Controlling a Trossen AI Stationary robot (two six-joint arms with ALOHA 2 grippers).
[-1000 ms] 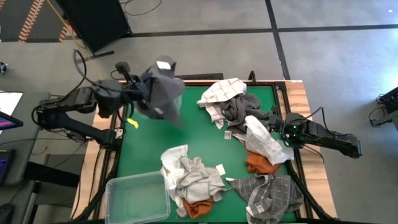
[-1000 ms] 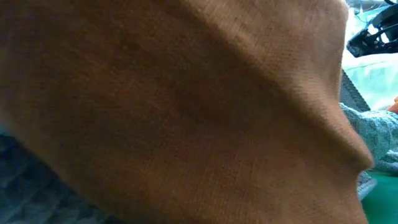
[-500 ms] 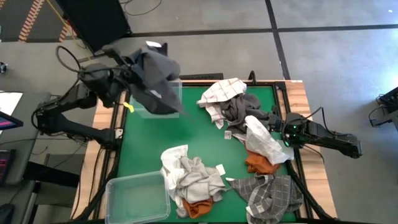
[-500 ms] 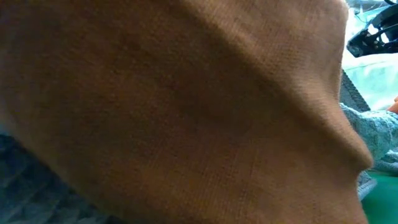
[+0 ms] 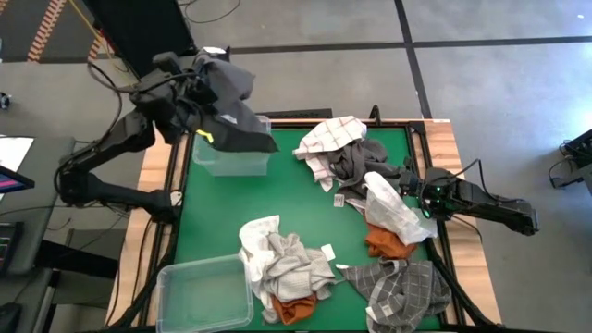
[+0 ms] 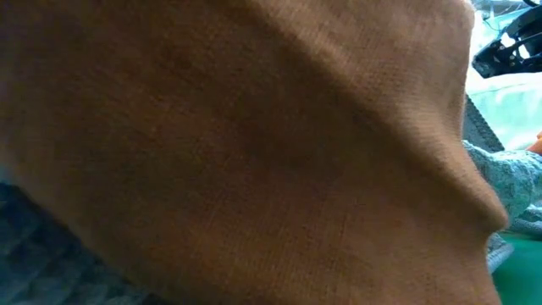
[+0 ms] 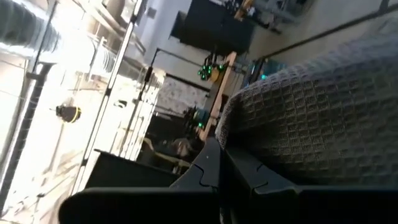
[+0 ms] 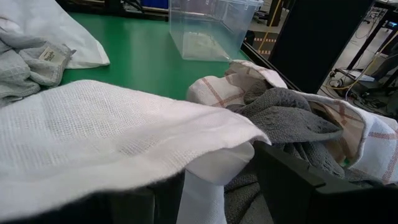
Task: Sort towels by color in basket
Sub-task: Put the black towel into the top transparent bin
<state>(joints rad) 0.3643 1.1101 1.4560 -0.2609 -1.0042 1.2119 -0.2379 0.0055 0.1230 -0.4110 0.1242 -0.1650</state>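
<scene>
High over the table's far left corner, my left gripper is shut on a dark grey towel. The towel hangs over a clear bin, its lower edge by the bin's rim. At the table's right edge my right gripper rests open beside a white towel. More towels lie in heaps: a white checked one on a dark grey one, a rust orange one, a grey checked one, and a cream and grey pile. My left gripper holds the dark grey towel by a bunched part at its top, between its two shut fingers. The fingers point about level. The towel hangs slack below them, clear of the table. My right gripper's open fingers have the white towel's fold draped over and between them, not pinched.
A second clear bin stands at the near left corner. Bare green tabletop lies between the heaps. A rust-brown cloth right in front of the low camera blocks nearly all of that view.
My left gripper has swung up and toward the table's far left corner with the dark grey towel, rolling as it went. The towel was already in the air and now hangs higher over the far clear bin, which it had hidden.
</scene>
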